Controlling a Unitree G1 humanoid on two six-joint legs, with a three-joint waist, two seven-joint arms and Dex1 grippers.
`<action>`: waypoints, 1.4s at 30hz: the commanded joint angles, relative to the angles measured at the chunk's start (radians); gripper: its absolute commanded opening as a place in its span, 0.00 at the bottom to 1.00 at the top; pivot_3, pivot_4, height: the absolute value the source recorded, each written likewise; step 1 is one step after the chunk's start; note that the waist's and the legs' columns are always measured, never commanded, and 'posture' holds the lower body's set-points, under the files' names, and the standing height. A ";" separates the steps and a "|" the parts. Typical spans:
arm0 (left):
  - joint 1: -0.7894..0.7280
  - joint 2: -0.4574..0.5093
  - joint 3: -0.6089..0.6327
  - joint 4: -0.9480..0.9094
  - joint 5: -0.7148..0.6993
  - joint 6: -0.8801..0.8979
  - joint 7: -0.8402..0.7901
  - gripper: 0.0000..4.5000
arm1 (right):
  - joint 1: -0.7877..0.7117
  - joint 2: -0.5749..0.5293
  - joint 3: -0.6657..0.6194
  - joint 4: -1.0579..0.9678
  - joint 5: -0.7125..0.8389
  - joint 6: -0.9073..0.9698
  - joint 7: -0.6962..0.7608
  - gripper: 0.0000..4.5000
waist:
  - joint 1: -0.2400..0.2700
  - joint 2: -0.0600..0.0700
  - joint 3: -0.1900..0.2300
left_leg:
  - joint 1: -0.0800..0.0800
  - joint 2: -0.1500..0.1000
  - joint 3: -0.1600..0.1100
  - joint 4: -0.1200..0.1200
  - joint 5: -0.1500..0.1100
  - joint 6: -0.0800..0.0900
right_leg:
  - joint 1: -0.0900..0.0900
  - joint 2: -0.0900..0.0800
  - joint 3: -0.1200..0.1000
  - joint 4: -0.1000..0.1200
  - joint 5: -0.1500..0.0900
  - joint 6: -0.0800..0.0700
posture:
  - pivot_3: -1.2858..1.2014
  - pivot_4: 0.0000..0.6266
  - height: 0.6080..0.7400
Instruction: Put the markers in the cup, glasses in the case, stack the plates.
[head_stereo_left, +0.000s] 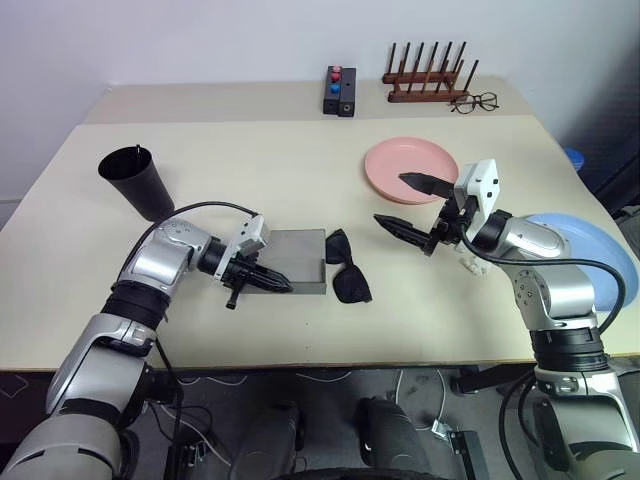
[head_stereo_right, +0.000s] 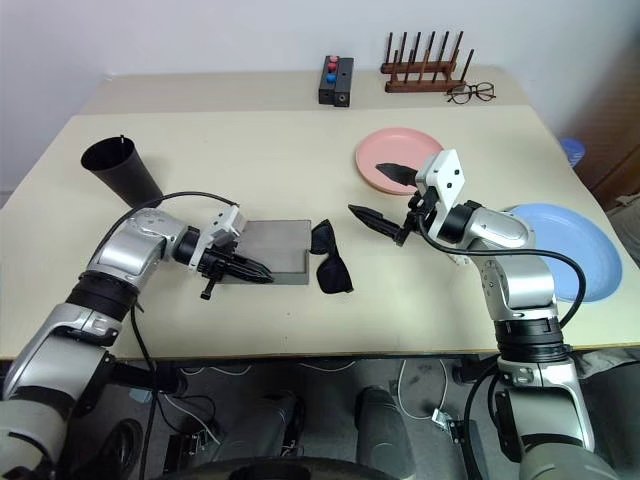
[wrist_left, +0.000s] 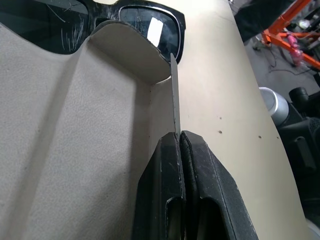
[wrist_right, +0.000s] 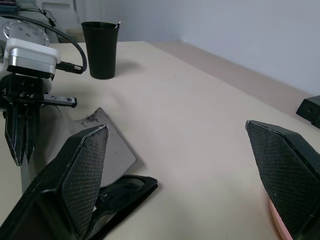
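Worktop (head_stereo_left: 250, 160): pale beige, second matching section butted along far edge. Black cup (head_stereo_left: 138, 182) upright, near left far corner. Grey case (head_stereo_left: 298, 258) flat, near front centre; black sunglasses (head_stereo_left: 346, 267) just beside it on right, touching or nearly so. Pink plate (head_stereo_left: 400, 160) right of centre. Blue plate (head_stereo_left: 590, 250) at right edge. On far section: small black box (head_stereo_left: 340, 91) with red and blue buttons, wooden peg rack (head_stereo_left: 428, 78), clear-lens spectacles (head_stereo_left: 474, 102) beside rack.

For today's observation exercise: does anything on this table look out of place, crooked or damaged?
The sunglasses lie on the table against the end of the grey case, not inside it. The left gripper is shut on the case's thin wall. One dark lens is scratched. The pink plate and blue plate lie apart, unstacked.
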 joint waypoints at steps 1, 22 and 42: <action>0.001 -0.002 -0.015 0.009 0.039 -0.010 -0.003 0.01 | -0.008 -0.005 -0.020 -0.035 0.013 -0.006 -0.004 1.00 | 0.000 0.000 0.000 | 0.000 0.000 0.000 0.000 0.000 0.000 | 0.000 0.000 0.000 0.000 0.000 0.000 | 0.52 0.24 1.00; 0.041 0.101 0.191 -0.240 -0.132 0.196 0.008 0.98 | -0.033 0.001 0.036 -0.234 0.052 0.537 -0.251 1.00 | -0.029 0.000 0.000 | -0.005 0.001 0.000 -0.002 0.000 -0.001 | -0.007 0.000 0.001 0.000 0.000 0.000 | 0.52 0.24 1.00; 0.352 0.248 0.557 -0.501 -0.330 0.143 0.131 0.98 | -0.289 0.185 0.105 -0.303 0.026 1.286 -0.604 1.00 | -0.027 0.001 0.001 | -0.008 0.002 0.000 -0.004 0.002 -0.004 | -0.011 -0.002 0.001 -0.001 0.000 -0.001 | 0.52 0.24 1.00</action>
